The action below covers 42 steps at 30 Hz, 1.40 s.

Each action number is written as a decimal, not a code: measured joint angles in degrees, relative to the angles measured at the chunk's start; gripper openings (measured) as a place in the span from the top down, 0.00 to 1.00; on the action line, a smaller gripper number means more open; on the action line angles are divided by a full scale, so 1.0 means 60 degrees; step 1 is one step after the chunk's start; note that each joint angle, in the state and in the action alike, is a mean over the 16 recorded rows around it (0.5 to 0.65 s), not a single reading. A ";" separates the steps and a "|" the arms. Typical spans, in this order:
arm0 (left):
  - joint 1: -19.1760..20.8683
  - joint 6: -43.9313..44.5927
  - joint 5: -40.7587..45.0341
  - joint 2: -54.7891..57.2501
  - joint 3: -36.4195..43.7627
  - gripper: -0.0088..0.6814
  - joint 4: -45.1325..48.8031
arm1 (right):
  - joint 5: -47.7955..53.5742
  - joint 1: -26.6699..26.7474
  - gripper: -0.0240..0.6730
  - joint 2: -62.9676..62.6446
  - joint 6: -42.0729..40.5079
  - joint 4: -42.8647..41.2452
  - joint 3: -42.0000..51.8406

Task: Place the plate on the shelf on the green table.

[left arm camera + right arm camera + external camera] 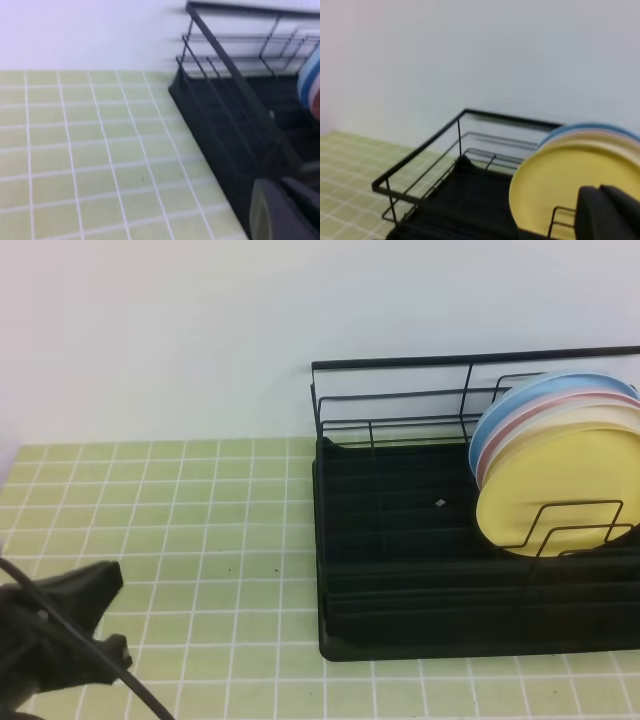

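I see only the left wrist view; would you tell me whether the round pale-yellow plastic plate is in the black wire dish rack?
Observer: Yes, the pale-yellow plate stands on edge at the right end of the black wire rack.
Operator: Is anything behind it?
Observer: A pink-rimmed plate, then a blue-rimmed plate.
Operator: Does the right gripper hold it?
Observer: The right gripper is shut just in front of the plate, with nothing visibly between its jaws.

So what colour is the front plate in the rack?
Pale yellow: the front plate shows best in the exterior high view.
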 joint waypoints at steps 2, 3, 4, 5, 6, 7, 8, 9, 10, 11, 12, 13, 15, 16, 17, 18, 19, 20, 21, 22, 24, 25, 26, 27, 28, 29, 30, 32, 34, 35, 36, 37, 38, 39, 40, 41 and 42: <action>0.0000 0.0000 -0.0285 -0.0007 0.0149 0.99 -0.0052 | 0.0063 0.0000 0.97 -0.0219 -0.0009 0.0008 0.0273; 0.0000 0.0000 -0.0396 -0.0006 0.0202 0.99 -0.0075 | 0.0088 0.0000 0.97 -0.0289 -0.0012 0.0014 0.0376; 0.0000 0.0000 -0.0479 -0.0005 0.0244 0.99 -0.0095 | 0.0108 0.0000 0.97 -0.0342 -0.0009 0.0019 0.0463; 0.0000 0.0000 -0.0533 -0.0004 0.0274 0.99 -0.0112 | 0.0119 0.0000 0.97 -0.0378 -0.0005 0.0025 0.0533; 0.0000 0.0001 -0.0600 -0.0004 0.0292 0.99 -0.0123 | 0.0126 0.0000 0.97 -0.0402 -0.0001 0.0031 0.0588; 0.0000 0.0001 -0.0604 -0.0004 0.0302 0.99 -0.0126 | 0.0130 0.0000 0.97 -0.0414 0.0005 0.0037 0.0631; 0.0000 0.0001 -0.0591 -0.0004 0.0306 0.99 -0.0122 | 0.0132 0.0000 0.97 -0.0418 0.0011 0.0042 0.0662; 0.0000 0.0001 -0.0568 -0.0004 0.0306 0.99 -0.0118 | 0.0136 0.0000 0.97 -0.0419 0.0020 0.0048 0.0683; 0.0000 0.0001 -0.0542 -0.0004 0.0306 0.99 -0.0115 | 0.0141 0.0000 0.97 -0.0419 0.0027 0.0052 0.0696; 0.0000 0.0001 -0.0518 -0.0004 0.0306 0.99 -0.0115 | 0.0146 0.0000 0.97 -0.0419 0.0036 0.0057 0.0704; 0.0000 0.0001 -0.0494 -0.0004 0.0306 0.99 -0.0115 | 0.0149 0.0000 0.97 -0.0419 0.0043 0.0062 0.0709; 0.0000 0.0001 -0.0468 -0.0004 0.0306 0.99 -0.0114 | 0.0149 0.0000 0.97 -0.0419 0.0050 0.0067 0.0713; -0.0059 -0.0001 -0.0427 -0.0001 0.0306 0.99 -0.0109 | 0.0147 0.0000 0.97 -0.0419 0.0064 0.0072 0.0716; -0.0120 -0.0002 -0.0416 0.0007 0.0306 0.99 -0.0100 | 0.0147 0.0000 0.97 -0.0418 0.0072 0.0076 0.0716; -0.0202 -0.0003 -0.0405 0.0019 0.0306 0.99 -0.0093 | 0.0157 0.0000 0.97 -0.0417 0.0079 0.0082 0.0716; -0.0299 -0.0004 -0.0390 0.0030 0.0306 0.99 -0.0086 | 0.0170 0.0000 0.97 -0.0416 0.0086 0.0087 0.0716; -0.0412 -0.0005 -0.0370 0.0041 0.0306 0.99 -0.0079 | 0.0185 0.0000 0.97 -0.0414 0.0091 0.0091 0.0716; -0.0538 -0.0005 -0.0344 0.0054 0.0306 0.99 -0.0072 | 0.0202 0.0000 0.97 -0.0412 0.0091 0.0095 0.0716; -0.0671 0.0006 -0.0310 0.0066 0.0306 0.99 -0.0060 | 0.0218 0.0000 0.97 -0.0410 0.0091 0.0099 0.0716; -0.0809 0.0040 -0.0269 0.0077 0.0306 0.99 -0.0033 | 0.0235 0.0000 0.97 -0.0408 0.0091 0.0103 0.0716; -0.1088 0.0168 -0.0200 0.0100 0.0306 0.99 0.0056 | 0.0272 0.0000 0.97 -0.0404 0.0091 0.0111 0.0716; -0.1225 0.0245 -0.0182 0.0111 0.0306 0.99 0.0105 | 0.0294 0.0000 0.97 -0.0401 0.0091 0.0114 0.0716; -0.1357 0.0326 -0.0172 0.0119 0.0307 0.99 0.0162 | 0.0316 0.0000 0.97 -0.0399 0.0093 0.0120 0.0717; -0.1481 0.0406 -0.0169 0.0119 0.0307 0.99 0.0220 | 0.0337 0.0000 0.97 -0.0397 0.0093 0.0124 0.0717; -0.1591 0.0486 -0.0175 0.0112 0.0308 0.99 0.0278 | 0.0359 0.0000 0.97 -0.0395 0.0093 0.0128 0.0717; -0.1686 0.0566 -0.0183 0.0096 0.0308 0.99 0.0334 | 0.0381 0.0000 0.97 -0.0393 0.0093 0.0132 0.0717; -0.1743 0.0647 -0.0190 0.0072 0.0309 0.99 0.0393 | 0.0403 0.0000 0.97 -0.0391 0.0093 0.0136 0.0717; -0.1747 0.0809 -0.0188 -0.0008 0.0312 0.99 0.0484 | 0.0448 0.0000 0.97 -0.0388 0.0091 0.0142 0.0717; -0.1591 0.0959 -0.0203 -0.0138 0.0343 0.99 0.0539 | 0.0468 0.0000 0.97 -0.0386 0.0091 0.0142 0.0717; -0.1457 0.1024 -0.0231 -0.0223 0.0379 0.99 0.0538 | 0.0475 0.0000 0.97 -0.0385 0.0090 0.0142 0.0717; -0.1286 0.1078 -0.0277 -0.0329 0.0434 0.99 0.0515 | 0.0480 0.0000 0.97 -0.0385 0.0089 0.0142 0.0717; -0.1083 0.1117 -0.0339 -0.0452 0.0504 0.99 0.0467 | 0.0486 0.0000 0.97 -0.0385 0.0088 0.0142 0.0717; -0.0854 0.1134 -0.0418 -0.0599 0.0596 0.99 0.0381 | 0.0491 0.0000 0.97 -0.0385 0.0087 0.0142 0.0717; -0.0605 0.1125 -0.0501 -0.0773 0.0706 0.99 0.0261 | 0.0495 0.0000 0.97 -0.0385 0.0085 0.0142 0.0717; -0.0343 0.1106 -0.0580 -0.0972 0.0832 0.99 0.0133 | 0.0497 0.0000 0.97 -0.0385 0.0084 0.0142 0.0717; -0.0068 0.1082 -0.0648 -0.1196 0.0975 0.99 0.0006 | 0.0497 0.0000 0.97 -0.0385 0.0083 0.0142 0.0717; 0.0212 0.1059 -0.0708 -0.1442 0.1134 0.99 -0.0129 | 0.0497 0.0000 0.97 -0.0385 0.0082 0.0142 0.0717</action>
